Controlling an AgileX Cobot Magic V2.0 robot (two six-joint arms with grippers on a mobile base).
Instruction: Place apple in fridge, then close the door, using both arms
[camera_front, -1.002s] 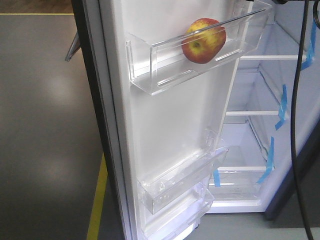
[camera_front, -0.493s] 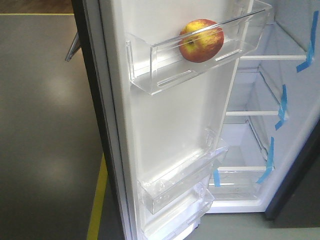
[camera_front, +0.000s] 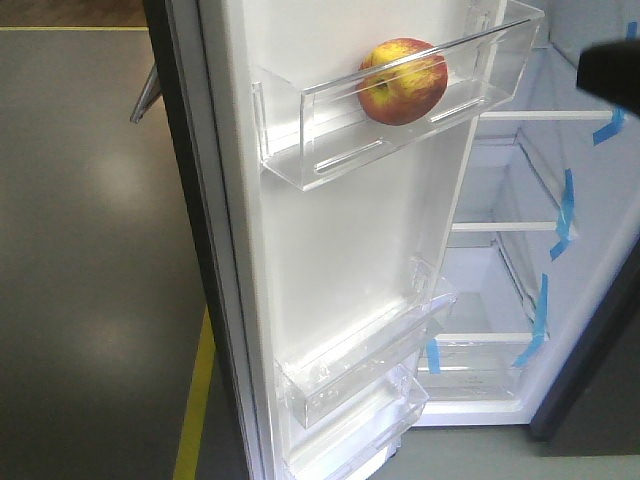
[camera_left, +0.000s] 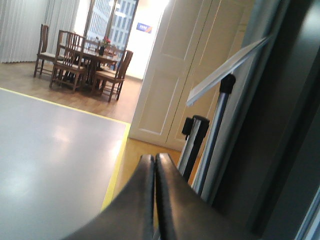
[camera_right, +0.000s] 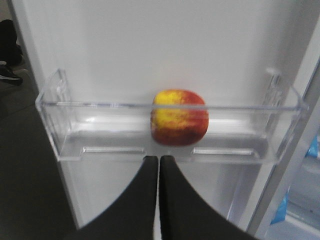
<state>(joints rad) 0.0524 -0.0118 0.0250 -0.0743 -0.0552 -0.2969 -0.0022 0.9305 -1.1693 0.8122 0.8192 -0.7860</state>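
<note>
Right wrist view: apple (camera_right: 179, 118) sits mid upper door bin (camera_right: 70, 135), placed; right gripper (camera_right: 159, 161) and left gripper (camera_left: 154, 159) pinched empty; door (camera_front: 340, 260) open, not yet closed.

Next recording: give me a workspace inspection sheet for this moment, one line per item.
Surface: clear upper door bin, bearing the apple.
Job's things: apple sits in that bin; door stands wide open; fridge has a white interior with blue tape on its wall.
Clutter: nothing seen.
Grippers: left gripper shut, empty, facing the room; right gripper shut, empty, in front of the bin, below the apple.
Cables: nothing seen.
Surroundings: grey floor with yellow line; dining table and chairs; white doors.
</note>
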